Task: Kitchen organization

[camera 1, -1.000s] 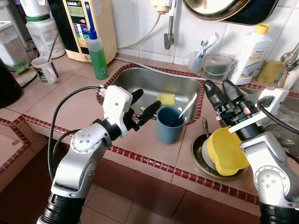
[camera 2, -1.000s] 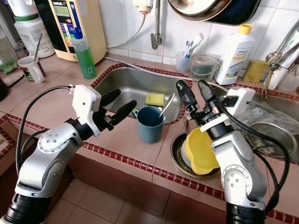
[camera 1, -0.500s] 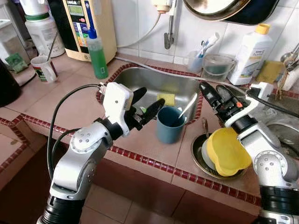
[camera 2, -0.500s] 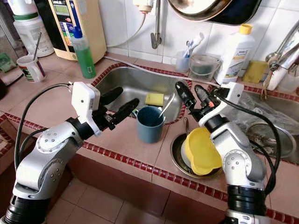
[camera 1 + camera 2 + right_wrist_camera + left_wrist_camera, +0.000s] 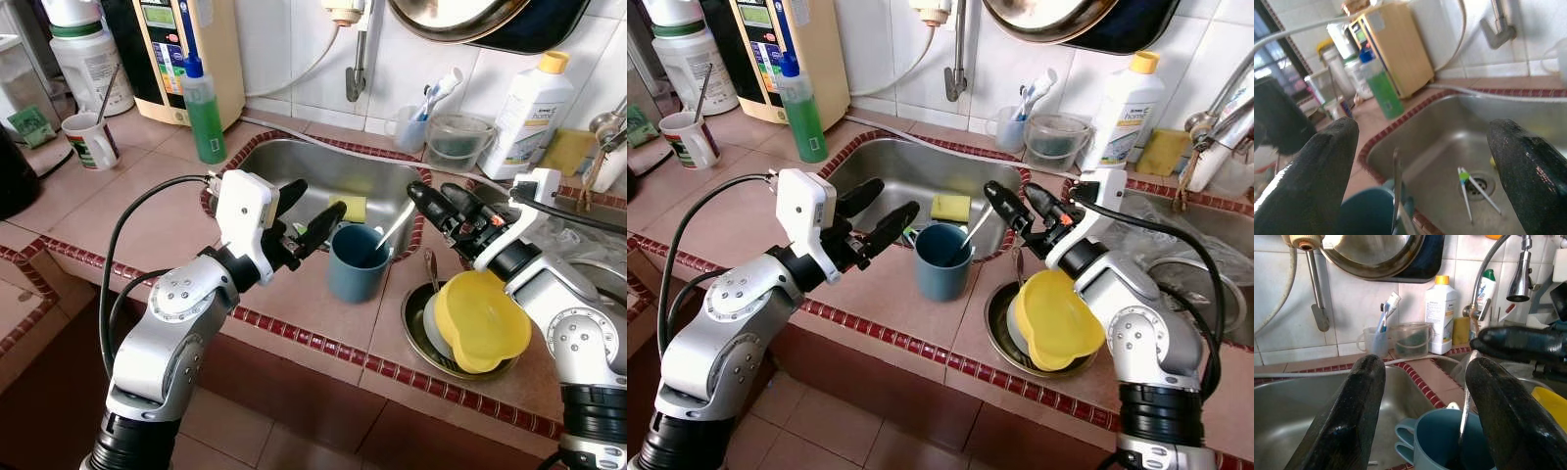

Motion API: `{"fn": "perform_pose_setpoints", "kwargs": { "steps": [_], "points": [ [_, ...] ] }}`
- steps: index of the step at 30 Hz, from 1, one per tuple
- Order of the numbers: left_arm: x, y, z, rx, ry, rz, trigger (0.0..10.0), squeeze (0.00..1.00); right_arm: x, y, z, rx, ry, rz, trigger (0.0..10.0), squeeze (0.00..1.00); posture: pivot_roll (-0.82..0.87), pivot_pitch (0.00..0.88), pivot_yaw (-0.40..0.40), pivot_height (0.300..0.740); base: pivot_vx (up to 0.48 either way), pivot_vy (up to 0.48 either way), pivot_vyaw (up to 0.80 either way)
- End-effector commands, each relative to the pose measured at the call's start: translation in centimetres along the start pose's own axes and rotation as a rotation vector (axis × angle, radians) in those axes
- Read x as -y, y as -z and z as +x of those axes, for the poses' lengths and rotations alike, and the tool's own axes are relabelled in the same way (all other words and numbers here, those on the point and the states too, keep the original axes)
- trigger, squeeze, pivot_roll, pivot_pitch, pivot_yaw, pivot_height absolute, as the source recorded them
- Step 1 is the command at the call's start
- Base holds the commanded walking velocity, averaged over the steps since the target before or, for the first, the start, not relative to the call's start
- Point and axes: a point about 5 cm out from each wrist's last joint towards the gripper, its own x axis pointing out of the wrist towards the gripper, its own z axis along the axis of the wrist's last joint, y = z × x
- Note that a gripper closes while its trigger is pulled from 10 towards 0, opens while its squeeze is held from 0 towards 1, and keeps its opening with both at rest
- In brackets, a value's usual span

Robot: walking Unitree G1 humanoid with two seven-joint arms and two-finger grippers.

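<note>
A blue cup (image 5: 355, 262) stands on the tiled counter at the sink's front edge, with a metal spoon (image 5: 393, 224) leaning in it. My left gripper (image 5: 306, 215) hovers open just left of the cup, its fingers (image 5: 1347, 426) pointing at the cup (image 5: 1449, 443). From the right, my right gripper (image 5: 431, 194) reaches in, open, level with the spoon's handle (image 5: 1397, 181) and close to it. Nothing is held by either. A yellow bowl (image 5: 480, 318) lies on a metal plate (image 5: 411, 328) under the right arm.
The steel sink (image 5: 313, 171) holds a yellow sponge (image 5: 350, 208) and toothbrushes (image 5: 1471, 188). A green soap bottle (image 5: 206, 113), a white mug (image 5: 90, 142), a toothbrush cup (image 5: 409, 125), a clear tub (image 5: 456, 142) and a white detergent bottle (image 5: 534, 113) ring it. A pan hangs overhead.
My right gripper has dropped and swung left toward the spoon's handle, with its fingers lying flatter. The left gripper has hardly moved.
</note>
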Motion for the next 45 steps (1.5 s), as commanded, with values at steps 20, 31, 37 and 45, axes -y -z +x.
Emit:
{"fn": "perform_pose_setpoints", "kwargs": {
  "steps": [20,31,37,45],
  "points": [
    [2.2,-0.4,-0.2,0.024,0.090,-0.030,10.0,0.00,1.0,0.3,-0.1,-0.123,-0.058,0.044,1.7,0.00,-0.04,0.019,-0.044,0.740,0.000,0.000,0.00],
    [4.0,-0.7,-1.0,0.021,0.171,-0.068,10.0,0.00,1.5,0.1,1.1,-0.129,-0.068,0.050,10.0,0.00,-0.02,0.039,-0.054,0.740,0.000,0.000,0.00],
    [4.1,-1.0,-1.1,0.021,0.179,-0.065,10.0,0.00,2.0,0.5,1.8,-0.145,-0.083,0.068,9.9,0.00,-0.02,0.043,-0.054,0.740,0.000,0.000,0.00],
    [4.2,-1.5,-1.2,0.024,0.181,-0.066,10.0,0.00,2.2,1.2,2.3,-0.160,-0.093,0.104,10.0,0.00,-0.01,0.047,-0.060,0.740,0.000,0.000,0.00]
  ]
}}
